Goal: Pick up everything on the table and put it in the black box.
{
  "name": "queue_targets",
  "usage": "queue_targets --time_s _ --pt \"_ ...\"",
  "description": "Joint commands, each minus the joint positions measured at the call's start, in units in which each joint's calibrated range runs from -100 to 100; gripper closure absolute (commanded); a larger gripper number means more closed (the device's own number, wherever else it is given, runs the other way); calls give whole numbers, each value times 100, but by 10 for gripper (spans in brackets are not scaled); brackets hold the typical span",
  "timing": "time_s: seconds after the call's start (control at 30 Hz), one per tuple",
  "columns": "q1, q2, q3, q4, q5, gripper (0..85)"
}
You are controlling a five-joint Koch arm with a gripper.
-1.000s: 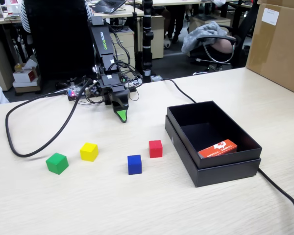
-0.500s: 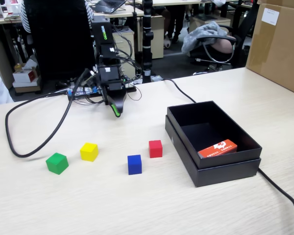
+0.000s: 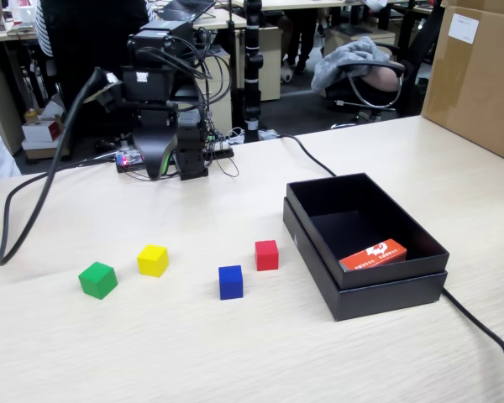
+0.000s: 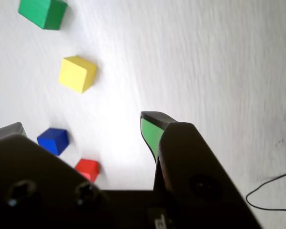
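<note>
The end effector (image 4: 81, 125) hangs above the bench (image 3: 235, 353) with its jaws spread wide, holding and touching nothing. All four cubes sit loose on the bench in a rough row: green cube (image 3: 97, 280), yellow cube (image 3: 152, 260), blue cube (image 3: 230, 282) and red cube (image 3: 266, 254). The black box (image 3: 378, 290) stands just right of the red cube in the fixed view, with an orange-red card pack (image 3: 373, 253) inside.

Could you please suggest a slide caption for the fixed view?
Four cubes, green, yellow, blue and red, wait on the table beside the black box.
</note>
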Motion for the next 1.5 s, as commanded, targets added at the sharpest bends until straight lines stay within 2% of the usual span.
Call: queue_targets --time_s 0.0,0.2,0.43,0.73,1.1,1.33,1.4,1.47 --pt "-161 362 582 -19 -205 380" --pt "-440 1681 1480 -19 -342 379" --pt "-601 4274 3656 7 -288 378" --pt "-630 6604 4979 7 -239 379" --pt "-630 7212 5052 7 -205 384" --pt "-640 7510 5378 7 -200 515" --pt "-645 7602 5496 7 -195 598" --pt "-645 7671 5641 7 -195 747"
